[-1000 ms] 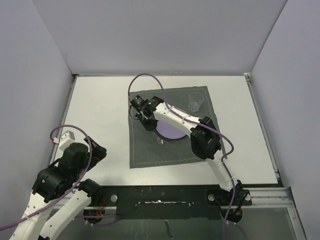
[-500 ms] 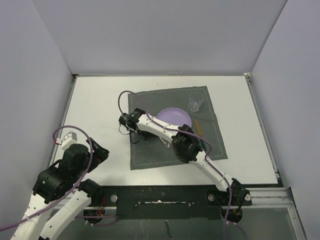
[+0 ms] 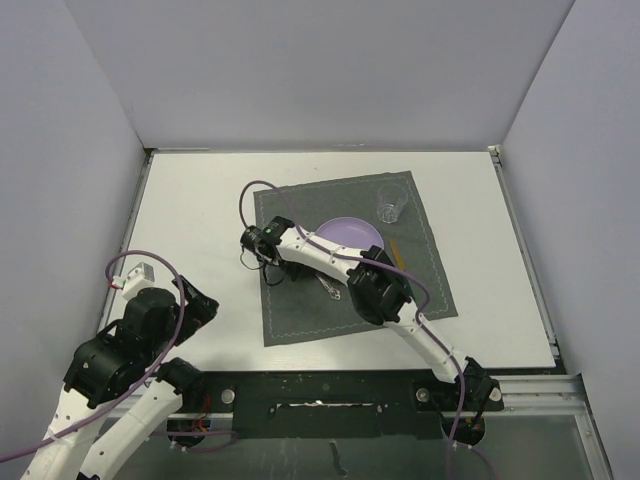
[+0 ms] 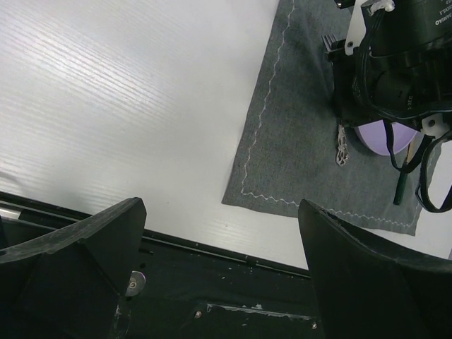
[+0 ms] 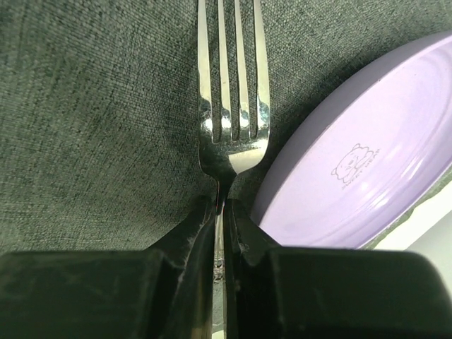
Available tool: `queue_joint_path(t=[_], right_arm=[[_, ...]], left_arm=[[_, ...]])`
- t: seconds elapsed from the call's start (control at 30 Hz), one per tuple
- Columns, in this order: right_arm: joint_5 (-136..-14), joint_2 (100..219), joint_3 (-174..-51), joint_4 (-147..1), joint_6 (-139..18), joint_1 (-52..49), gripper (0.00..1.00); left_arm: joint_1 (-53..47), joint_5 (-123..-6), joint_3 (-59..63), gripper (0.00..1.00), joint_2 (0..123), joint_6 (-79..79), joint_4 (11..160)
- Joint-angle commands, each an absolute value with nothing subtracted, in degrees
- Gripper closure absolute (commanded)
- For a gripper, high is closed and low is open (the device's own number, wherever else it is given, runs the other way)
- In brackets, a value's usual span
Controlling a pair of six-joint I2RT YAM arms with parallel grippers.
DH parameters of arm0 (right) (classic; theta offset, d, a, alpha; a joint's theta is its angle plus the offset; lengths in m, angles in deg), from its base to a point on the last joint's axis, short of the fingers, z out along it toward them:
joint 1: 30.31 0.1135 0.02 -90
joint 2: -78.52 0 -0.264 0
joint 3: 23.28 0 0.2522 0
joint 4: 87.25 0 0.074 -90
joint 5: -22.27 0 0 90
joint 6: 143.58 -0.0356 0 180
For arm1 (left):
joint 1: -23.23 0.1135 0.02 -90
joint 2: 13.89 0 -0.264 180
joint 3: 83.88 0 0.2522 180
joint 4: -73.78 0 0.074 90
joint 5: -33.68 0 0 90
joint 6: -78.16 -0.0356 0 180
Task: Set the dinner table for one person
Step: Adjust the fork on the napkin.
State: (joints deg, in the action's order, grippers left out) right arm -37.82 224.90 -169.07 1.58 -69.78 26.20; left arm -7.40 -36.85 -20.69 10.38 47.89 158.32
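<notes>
Right tool (image 5: pixel 220 215) pinching fork (image 5: pixel 229 120), arm stretched across placemat (image 5: pixel 85 106), beside plate (image 5: pixel 353 176)

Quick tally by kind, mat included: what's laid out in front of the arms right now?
mat: 1
plate: 1
glass: 1
fork, in the right claw: 1
thin yellowish stick, kind unclear: 1
Total: 5

Grey placemat (image 3: pixel 300 310), purple plate (image 3: pixel 355 232), glass (image 3: pixel 391 206), fork (image 5: pixel 231 120)
</notes>
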Motion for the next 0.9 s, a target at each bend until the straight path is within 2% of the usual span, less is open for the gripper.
queue_joint_path(t=[0.0, 0.5, 0.63, 0.87], right_arm=[[-44.89, 219.14, -167.23, -2.43, -69.26, 27.06, 0.98], [-49.79, 212.03, -164.95, -5.66, -70.19, 26.50, 1.00], [-59.51, 206.62, -157.20, -11.72, -71.89, 24.33, 1.00], [-84.16, 193.71, -137.46, -32.83, -76.10, 21.30, 1.00]], left_arm=[[-7.35, -37.29, -18.59, 0.10, 9.58, 47.73, 157.02], [-7.35, -37.81, -18.27, 0.11, 9.15, 47.73, 157.41], [-7.35, -38.43, -18.70, 0.11, 8.80, 47.86, 157.11], [-7.34, -41.26, -22.57, 0.11, 7.55, 49.11, 153.97]])
